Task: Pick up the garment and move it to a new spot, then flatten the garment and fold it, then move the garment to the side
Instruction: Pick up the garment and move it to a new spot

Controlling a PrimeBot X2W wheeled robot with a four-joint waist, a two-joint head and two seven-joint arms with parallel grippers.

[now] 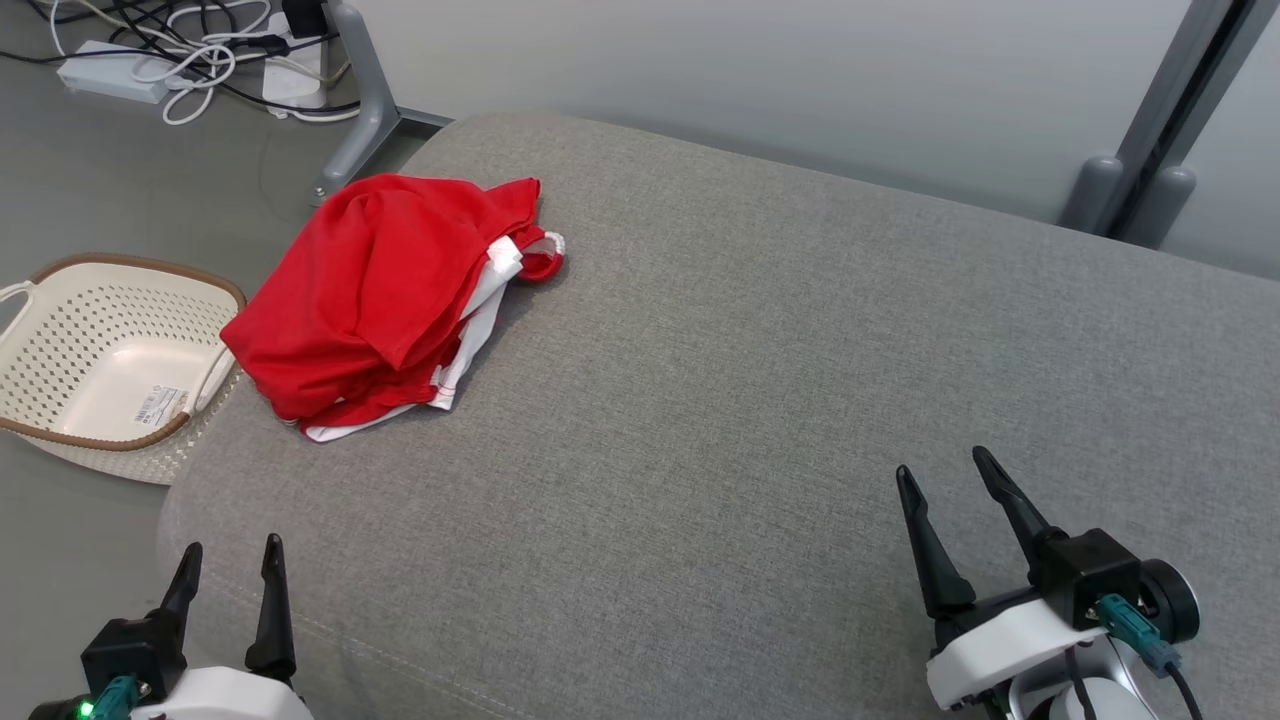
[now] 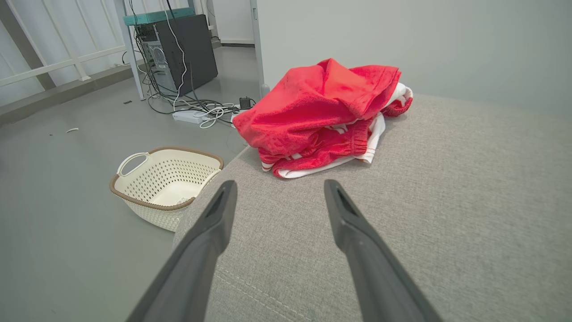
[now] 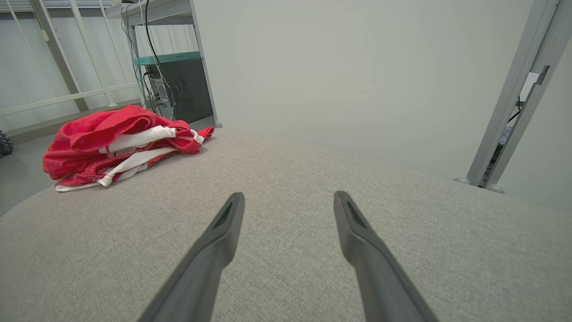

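A red garment (image 1: 375,290) with white trim lies crumpled near the left edge of a grey upholstered surface (image 1: 760,400). It appears ahead of the fingers in the left wrist view, garment (image 2: 321,112), and far off to the left in the right wrist view, garment (image 3: 116,143). My left gripper (image 1: 232,560) hovers at the lower left, well short of the garment, open and empty, as the left wrist view confirms for the left gripper (image 2: 277,188). At the lower right my right gripper (image 1: 942,472) stands open too, with nothing between the fingers of the right gripper (image 3: 289,200).
A cream perforated basket (image 1: 60,290) with a brown rim sits on the floor just left of the surface. Cables and a power strip (image 1: 110,75) lie on the floor behind, beside a grey table leg (image 1: 365,100). A pale wall runs along the back.
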